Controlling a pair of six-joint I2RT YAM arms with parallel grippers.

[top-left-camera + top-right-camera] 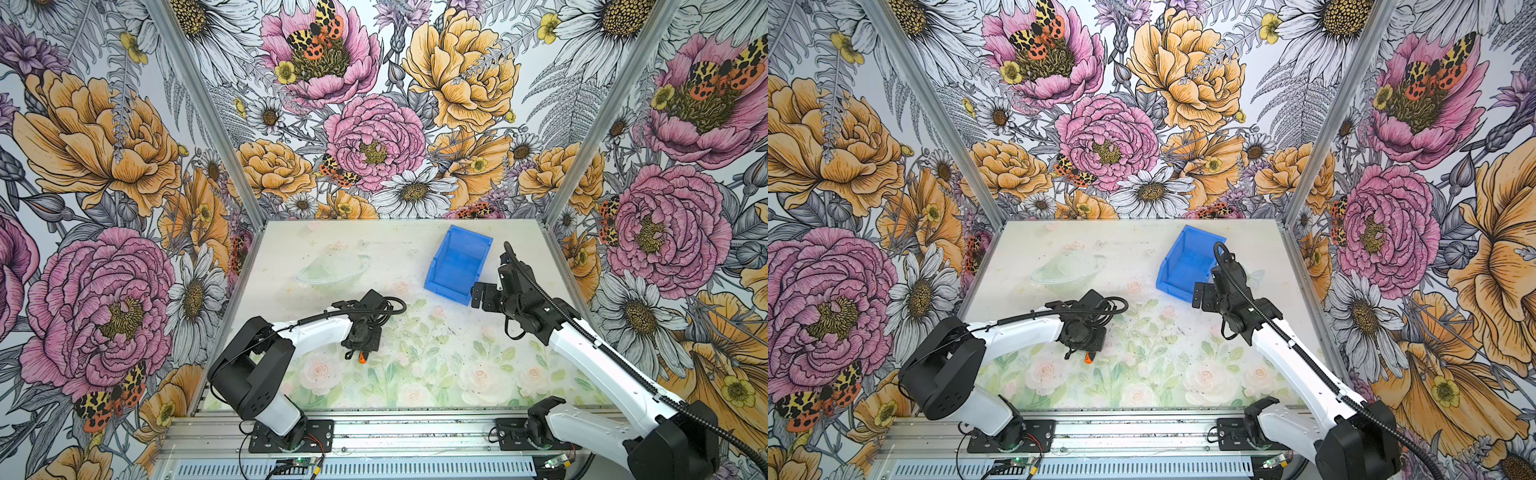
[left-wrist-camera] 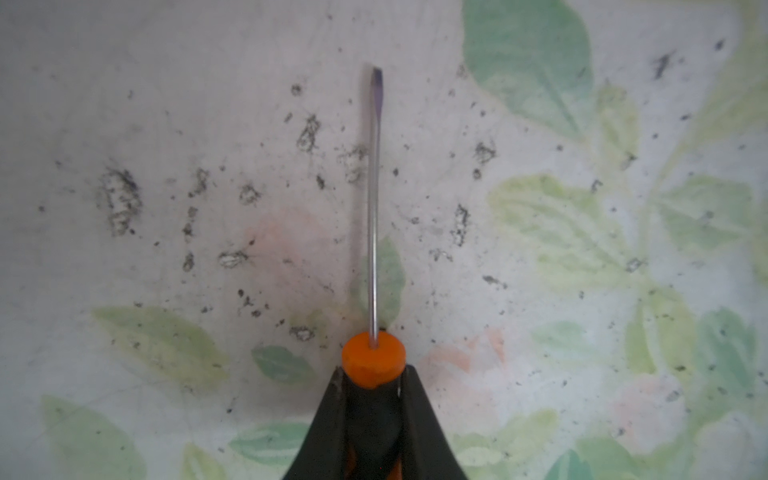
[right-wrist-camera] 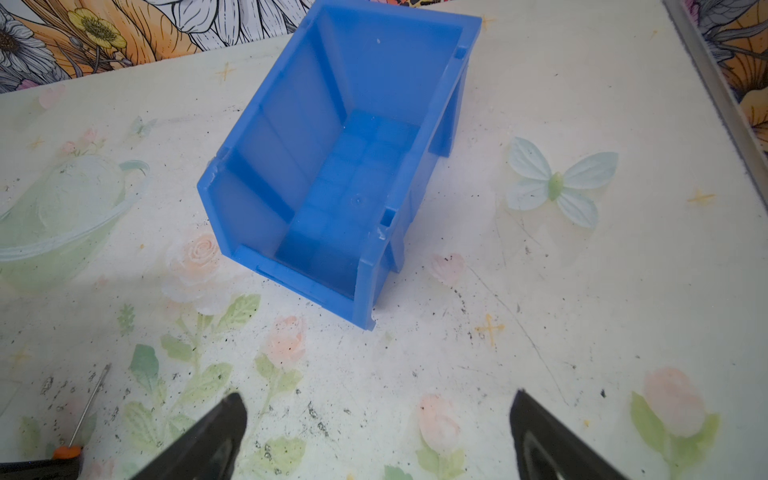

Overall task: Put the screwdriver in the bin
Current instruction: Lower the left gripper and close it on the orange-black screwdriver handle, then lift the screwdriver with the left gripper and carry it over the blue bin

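My left gripper [image 2: 372, 388] is shut on the screwdriver [image 2: 373, 208], its black fingers pressed against both sides of the orange-and-black handle. The thin silver shaft sticks out ahead, low over the floral mat. In both top views the left gripper [image 1: 357, 352] [image 1: 1082, 353] points down at the mat's middle left, and only the screwdriver's orange end [image 1: 362, 358] [image 1: 1088, 358] shows beneath it. The blue bin [image 1: 457, 266] [image 1: 1187, 266] [image 3: 282, 137] stands empty at the back right, low front toward me. My right gripper [image 3: 378, 419] [image 1: 477, 296] [image 1: 1200, 296] hangs open and empty just before the bin's front right corner.
Floral-papered walls with aluminium posts [image 1: 569, 174] close the back and both sides. A metal rail [image 1: 374, 436] carrying both arm bases runs along the front edge. The mat [image 1: 415, 374] is speckled with dark scuffs.
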